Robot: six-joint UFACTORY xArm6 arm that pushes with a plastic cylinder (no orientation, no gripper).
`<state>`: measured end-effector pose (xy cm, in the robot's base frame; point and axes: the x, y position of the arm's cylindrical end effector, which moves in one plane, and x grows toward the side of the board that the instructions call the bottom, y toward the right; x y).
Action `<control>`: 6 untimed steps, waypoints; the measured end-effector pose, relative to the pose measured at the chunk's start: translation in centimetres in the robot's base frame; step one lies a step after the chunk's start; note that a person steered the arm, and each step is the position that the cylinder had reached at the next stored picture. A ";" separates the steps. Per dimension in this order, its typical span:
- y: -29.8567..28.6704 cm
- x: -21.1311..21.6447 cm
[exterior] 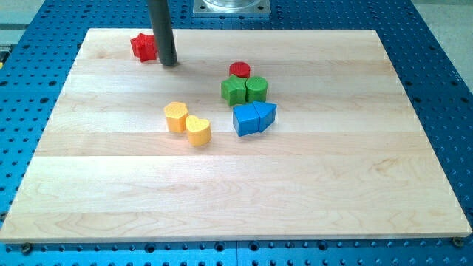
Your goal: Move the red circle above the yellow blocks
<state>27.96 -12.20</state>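
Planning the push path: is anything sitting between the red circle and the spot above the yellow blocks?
Nothing visible. The board is bare from the red circle leftward to the spot above the yellow blocks. My tip stands at the view's upper left, beside the red star.

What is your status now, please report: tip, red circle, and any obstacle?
My tip at the view's top left, beside the red star. Red circle untouched, against the green blocks. Yellow blocks lower left; path looks open.

dark rod descending from the view's top edge, upright, slightly left of centre, my tip (pixel 168 63) set down near the view's top, upper part cut off by frame
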 end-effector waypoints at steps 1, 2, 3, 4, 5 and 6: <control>2.9 4.6; 9.3 7.5; 17.2 8.7; 16.4 6.2; 20.5 3.9; 13.1 1.1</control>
